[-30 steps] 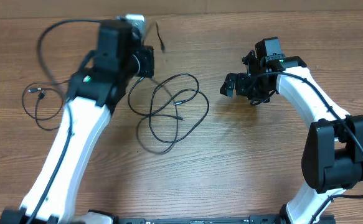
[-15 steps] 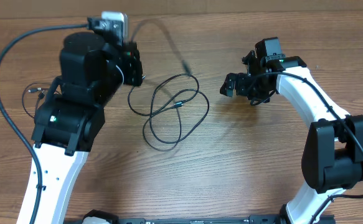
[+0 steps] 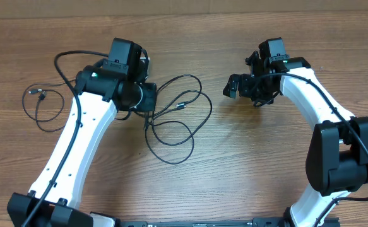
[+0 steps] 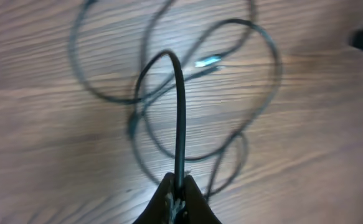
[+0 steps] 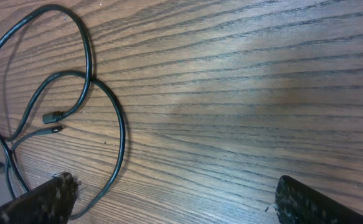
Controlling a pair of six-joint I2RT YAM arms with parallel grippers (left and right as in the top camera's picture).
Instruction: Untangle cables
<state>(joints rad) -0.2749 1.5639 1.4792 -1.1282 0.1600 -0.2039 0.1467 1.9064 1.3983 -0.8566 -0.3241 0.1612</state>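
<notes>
Cables (image 4: 180,112) loop just beyond left gripper (image 4: 176,188), one strand pinched in it

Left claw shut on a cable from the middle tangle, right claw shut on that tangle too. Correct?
No. The left claw is shut on a cable, but the right claw is open and holds nothing: the right wrist view shows its fingers spread wide above the table.

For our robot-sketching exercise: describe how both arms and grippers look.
Both the left arm and right arm have white curved links, bulky black joint housings, a small green light and a black cord alongside. The left gripper and right gripper have dark fingers.
</notes>
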